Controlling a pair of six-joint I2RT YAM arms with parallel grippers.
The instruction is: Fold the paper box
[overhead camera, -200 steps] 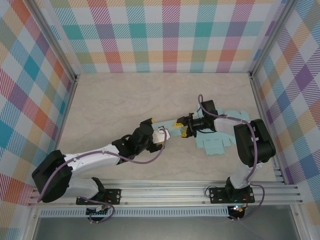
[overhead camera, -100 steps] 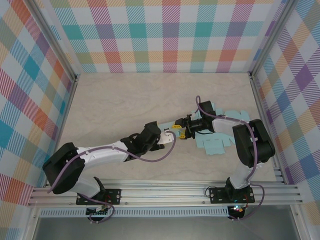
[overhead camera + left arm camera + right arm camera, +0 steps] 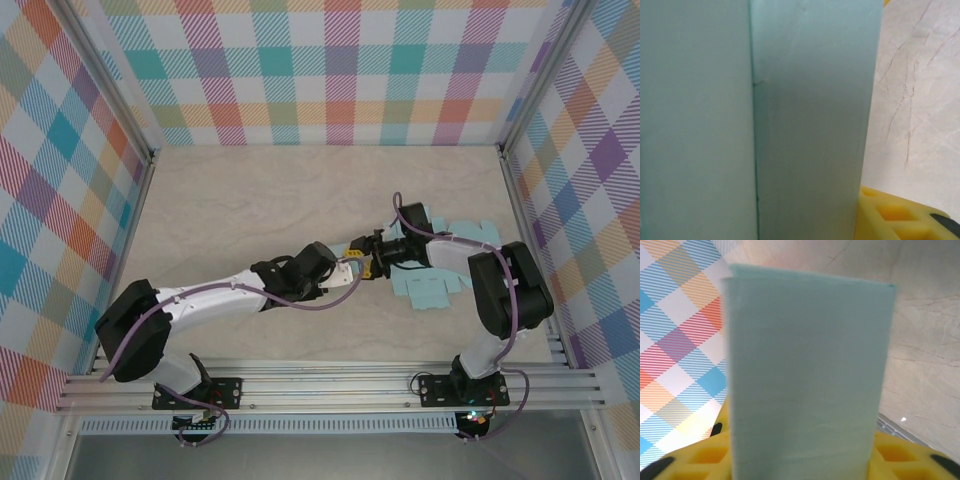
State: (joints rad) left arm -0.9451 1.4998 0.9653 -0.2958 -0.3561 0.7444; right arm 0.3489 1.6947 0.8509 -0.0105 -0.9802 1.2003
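One matte teal paper box (straight vertical crease)

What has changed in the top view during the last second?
The left hand moved to the right, closer to the right hand, and its arm stretched out further. The right hand and the box stayed about where they were.

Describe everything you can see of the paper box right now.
The paper box is pale teal matte card, folded up; separate flat notched pieces lie on the table right of the right gripper. One panel of the box rises between that gripper's yellow fingers; the left wrist view shows a straight vertical crease.
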